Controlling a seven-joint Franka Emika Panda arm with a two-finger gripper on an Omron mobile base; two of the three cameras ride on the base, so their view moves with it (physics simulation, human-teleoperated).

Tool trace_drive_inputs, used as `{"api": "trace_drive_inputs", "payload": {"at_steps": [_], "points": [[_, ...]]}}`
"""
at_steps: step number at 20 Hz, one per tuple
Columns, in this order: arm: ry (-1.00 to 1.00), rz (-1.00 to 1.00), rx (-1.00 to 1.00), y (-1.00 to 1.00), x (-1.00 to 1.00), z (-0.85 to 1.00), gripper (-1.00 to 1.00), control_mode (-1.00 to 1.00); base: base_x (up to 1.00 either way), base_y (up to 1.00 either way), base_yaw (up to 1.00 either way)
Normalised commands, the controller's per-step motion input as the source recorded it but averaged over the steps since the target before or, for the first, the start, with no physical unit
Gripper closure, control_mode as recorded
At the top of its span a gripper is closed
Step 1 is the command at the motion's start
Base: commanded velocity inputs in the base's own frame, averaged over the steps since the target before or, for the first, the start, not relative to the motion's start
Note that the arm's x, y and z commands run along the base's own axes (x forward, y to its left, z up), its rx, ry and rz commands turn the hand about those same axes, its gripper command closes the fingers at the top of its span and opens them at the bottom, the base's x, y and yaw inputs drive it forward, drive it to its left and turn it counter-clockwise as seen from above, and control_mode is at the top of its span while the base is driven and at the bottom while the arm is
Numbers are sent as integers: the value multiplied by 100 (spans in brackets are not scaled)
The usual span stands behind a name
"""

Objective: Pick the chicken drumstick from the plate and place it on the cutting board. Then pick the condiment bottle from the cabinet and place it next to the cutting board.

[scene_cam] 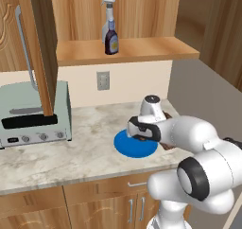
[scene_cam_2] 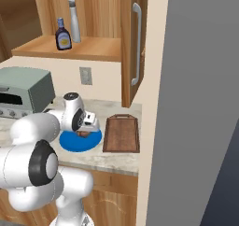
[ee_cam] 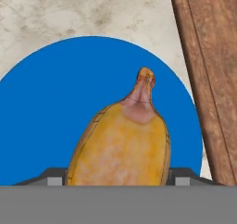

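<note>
Over the blue plate [scene_cam_2: 79, 142] on the counter [scene_cam: 71, 152] the pincer [scene_cam_2: 86, 127] hangs low, pointing down at the chicken drumstick [ee_cam: 122, 144]. In the hand view the drumstick sits between the two finger tips [ee_cam: 51, 177], one on each side of its fat end, narrow bone end pointing away; whether the tips press on it or stand just apart I cannot tell. Drumstick is over the plate, toward the side nearest the cutting board [scene_cam_2: 122, 134]; cannot tell if it rests on the plate or is lifted off it. In the right base view it shows as a small brown lump right under the hand.

Cutting board lies on the counter just beside the plate, not touching, handle tab toward the wall, nothing on it. Toaster oven [scene_cam: 33, 114] stands on the far side of the plate, well apart.

Up in the cabinet [scene_cam: 127, 48], door [scene_cam_2: 133, 43] swung open, the condiment bottle [scene_cam: 111, 42] stands upright on the shelf w/ a grey spray bottle [scene_cam: 108, 15] just behind it. Wall outlet [scene_cam: 103, 80] sits below the shelf
</note>
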Motion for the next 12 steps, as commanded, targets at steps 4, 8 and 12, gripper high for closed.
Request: {"api": "trace_drive_inputs", "payload": {"at_steps": [4,8,12], "points": [[4,-1,-3,-25,0,2,100,-100,0,0,0],[2,-1,-2,-26,0,1,100,-100,0,0,0],[0,-2,-2,-24,0,0,100,-100,0,0,0]]}}
